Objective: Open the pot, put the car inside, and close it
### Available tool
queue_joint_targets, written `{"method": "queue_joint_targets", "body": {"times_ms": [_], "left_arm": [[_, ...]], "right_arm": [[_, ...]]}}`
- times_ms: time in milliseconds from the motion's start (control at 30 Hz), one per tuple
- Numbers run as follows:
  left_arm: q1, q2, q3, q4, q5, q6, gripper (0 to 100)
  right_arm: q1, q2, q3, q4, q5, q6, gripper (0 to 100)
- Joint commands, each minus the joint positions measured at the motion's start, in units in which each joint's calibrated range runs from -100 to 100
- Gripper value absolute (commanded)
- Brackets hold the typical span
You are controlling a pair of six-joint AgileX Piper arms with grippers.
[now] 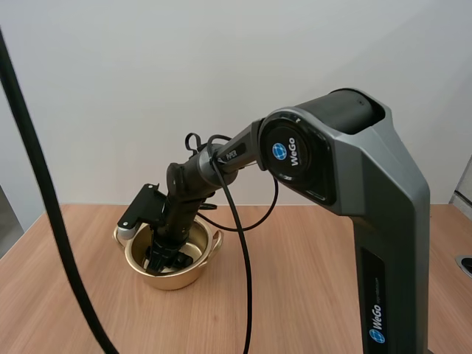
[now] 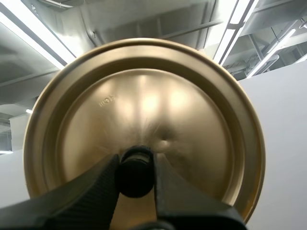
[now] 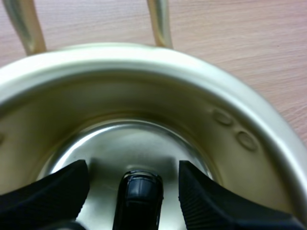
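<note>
From above, the right gripper (image 1: 166,257) dips into the open gold pot (image 1: 198,276). The left gripper (image 2: 136,165) pinches the lid (image 2: 153,96) by its knob (image 2: 136,176). The right fingers (image 3: 53,191) stand apart with the black toy car (image 3: 139,196) between them on the pot's floor. Only closing seems left.

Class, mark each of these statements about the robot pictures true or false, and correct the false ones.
1. The lid sits on the pot. False: the left gripper holds the lid by its knob, away from the pot, which stands open.
2. The right gripper reaches down inside the pot. True.
3. The car lies on the table beside the pot. False: it lies on the bottom of the pot, between the right gripper's fingers.
4. The right gripper's fingers stand apart, one on each side of the car. True.
</note>
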Motion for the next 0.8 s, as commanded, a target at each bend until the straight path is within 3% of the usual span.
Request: {"method": "queue_joint_targets", "body": {"times_ms": [0, 300, 767], "left_arm": [[0.05, -0.01, -0.08, 0.07, 0.04, 0.05, 0], [0.05, -0.01, -0.08, 0.07, 0.04, 0.05, 0], [0.05, -0.01, -0.08, 0.07, 0.04, 0.05, 0]], "right_arm": [[0.04, 0.08, -0.02, 0.05, 0.12, 0.11, 91], [0.04, -1.92, -0.02, -0.06, 0.47, 0.12, 91], [-0.03, -21.15, -0.02, -0.06, -0.67, 0.12, 91]]}}
